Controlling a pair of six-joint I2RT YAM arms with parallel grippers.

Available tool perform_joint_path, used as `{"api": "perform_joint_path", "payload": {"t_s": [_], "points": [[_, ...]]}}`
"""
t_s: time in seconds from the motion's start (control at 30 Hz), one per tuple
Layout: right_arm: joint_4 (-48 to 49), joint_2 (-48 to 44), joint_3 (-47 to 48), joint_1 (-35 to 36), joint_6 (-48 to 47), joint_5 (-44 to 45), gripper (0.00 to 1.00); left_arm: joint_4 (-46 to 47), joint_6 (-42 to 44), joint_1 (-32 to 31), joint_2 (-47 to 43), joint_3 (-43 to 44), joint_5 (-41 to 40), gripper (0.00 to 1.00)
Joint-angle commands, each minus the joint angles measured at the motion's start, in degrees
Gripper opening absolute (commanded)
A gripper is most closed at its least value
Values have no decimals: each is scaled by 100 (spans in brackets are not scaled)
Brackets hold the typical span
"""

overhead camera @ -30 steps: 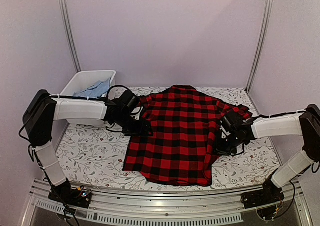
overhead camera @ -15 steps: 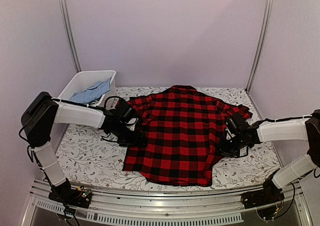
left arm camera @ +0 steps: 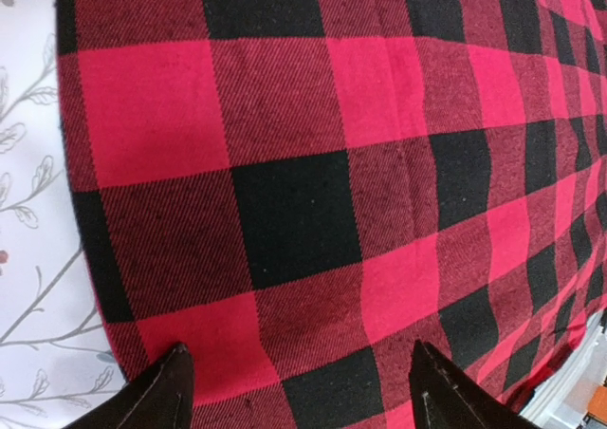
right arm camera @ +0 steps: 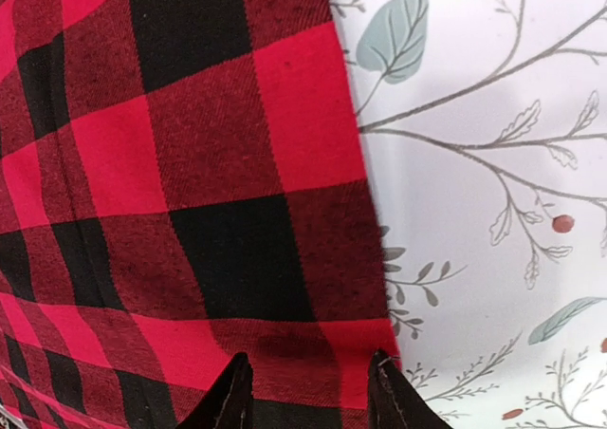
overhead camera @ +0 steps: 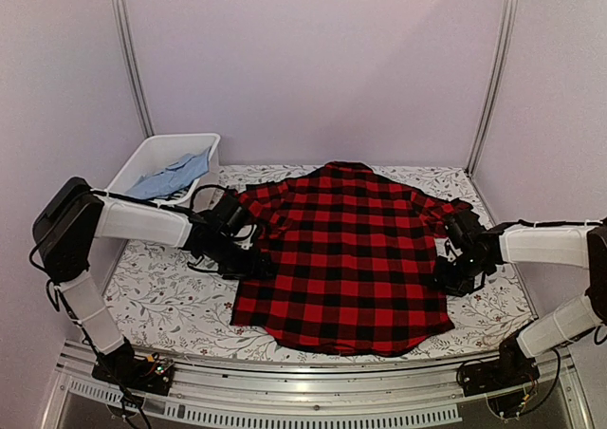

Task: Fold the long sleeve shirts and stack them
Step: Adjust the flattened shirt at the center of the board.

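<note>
Top view: shirt [overhead camera: 346, 258], red-and-black check, lies spread flat on the table [overhead camera: 171, 296] at centre frame. Collar [overhead camera: 343, 167] points to the upper edge, hem to the lower edge. Both sleeves look tucked in at the sides; I can't make out how they lie.

Left gripper [overhead camera: 258, 261]: low over the shirt's left edge, about mid-height of the frame. Left wrist view: fingers [left arm camera: 171, 391] spread wide at the bottom of the frame, one close to the cloth's left border, the other well onto the check. The cloth between them lies flat and nothing is gripped, so it reads as released. A strip of floral table shows down the left edge of that view.

Right gripper [overhead camera: 444, 279]: low at the shirt's right edge, centre right of the frame. Right wrist view: fingers [right arm camera: 228, 401] parted with a narrower gap at the bottom of the frame, over the cloth just inside its right border. The cloth lies flat between them and no pinch is visible, so it reads as parted and not clenched. Floral table fills the right half of that view.

Upper left of the top view: white bin [overhead camera: 156, 144] with blue cloth [overhead camera: 175, 175] in it, apart from the shirt.
</note>
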Motion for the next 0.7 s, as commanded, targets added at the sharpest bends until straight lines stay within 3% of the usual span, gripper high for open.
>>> {"api": "perform_joint_path", "payload": {"t_s": [0.0,0.13,0.3,0.67], "points": [[-627,-65,413,-57,-345,466,42,-448,-18,130,-73,-230,-131,78],[-940,-254,862,139,-452,604,47,-517,-33,132,-190,-142,-132,78],[-959,-9,1397,895,-331,626,47,-684,-74,132,-324,229,-222,78],[147,1294,1756,2113,-62,287,46,-1079,-185,237,-85,536,-945,69]]}}
